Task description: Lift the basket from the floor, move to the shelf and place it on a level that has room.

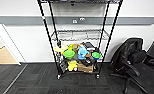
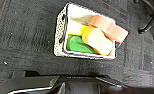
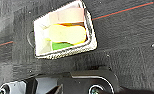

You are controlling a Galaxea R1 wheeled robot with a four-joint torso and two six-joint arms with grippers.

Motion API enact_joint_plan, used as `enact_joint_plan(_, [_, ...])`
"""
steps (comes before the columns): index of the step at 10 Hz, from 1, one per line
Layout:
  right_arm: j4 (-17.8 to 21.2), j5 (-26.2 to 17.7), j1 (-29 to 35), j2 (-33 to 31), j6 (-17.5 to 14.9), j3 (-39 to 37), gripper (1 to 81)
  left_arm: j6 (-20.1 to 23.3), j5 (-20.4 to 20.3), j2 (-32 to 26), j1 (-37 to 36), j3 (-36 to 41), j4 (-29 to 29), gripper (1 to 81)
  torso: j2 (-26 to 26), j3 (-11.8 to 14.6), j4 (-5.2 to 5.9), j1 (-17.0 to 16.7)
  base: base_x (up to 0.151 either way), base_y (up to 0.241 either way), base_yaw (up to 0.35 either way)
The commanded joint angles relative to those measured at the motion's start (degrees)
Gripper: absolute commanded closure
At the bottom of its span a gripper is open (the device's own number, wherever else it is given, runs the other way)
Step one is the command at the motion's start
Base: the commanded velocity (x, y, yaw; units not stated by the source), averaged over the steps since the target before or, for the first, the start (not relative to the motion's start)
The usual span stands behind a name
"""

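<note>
Sitting on the floor, basket holding orange, yellow and green soft items; shelf mid-frame, toys crowding a lower tier. Gripper states impossible to tell.

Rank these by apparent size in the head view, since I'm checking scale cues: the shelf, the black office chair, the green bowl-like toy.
1. The shelf
2. The black office chair
3. The green bowl-like toy

The chair stands nearer the camera, so its true size against the shelf's is unsure.

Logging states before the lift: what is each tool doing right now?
Left tool: cannot be told; the basket sits on the floor, apart from it.
Right tool: cannot be told; it holds nothing.
</note>
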Motion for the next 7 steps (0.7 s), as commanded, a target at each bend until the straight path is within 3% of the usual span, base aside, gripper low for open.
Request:
enact_joint_plan(1, [0.05, -2.6, 3.31, -1.83, 0.18, 0.23, 1.0, 0.0, 5.51, 1.52, -6.73, -2.89, -1.07, 1.0, -5.42, 0.0, 0.0, 3.5, 0.0, 0.0, 0.0])
enact_joint_plan(2, [0.14, -2.6, 3.4, -1.83, 0.44, 0.05, 1.0, 0.0, 7.0, 2.83, -7.18, -5.07, -1.24, 1.0, -7.37, 0.02, 0.0, 4.72, 0.0, 0.0, 0.0])
enact_joint_plan(3, [0.14, -2.6, 3.75, -1.83, 0.79, -0.03, 1.0, 0.09, 7.0, 3.71, -7.18, -5.78, -1.07, 1.0, -9.42, -5.34, 0.0, 6.03, 0.0, 0.0, 0.0])
enact_joint_plan(5, [0.14, -2.69, 4.72, -1.74, 0.79, -0.3, 1.0, 0.09, 7.0, 3.98, -7.18, -6.58, -1.24, 1.0, -12.2, -6.73, 0.0, 7.78, 0.0, 0.0, 0.0])
enact_joint_plan(7, [0.13, -2.69, 5.77, -1.83, 0.79, -0.47, 1.0, 0.09, 7.0, 4.24, -7.26, -6.49, -1.24, 1.0, -15.87, -10.12, 0.0, 10.1, 0.0, 0.0, 0.0])
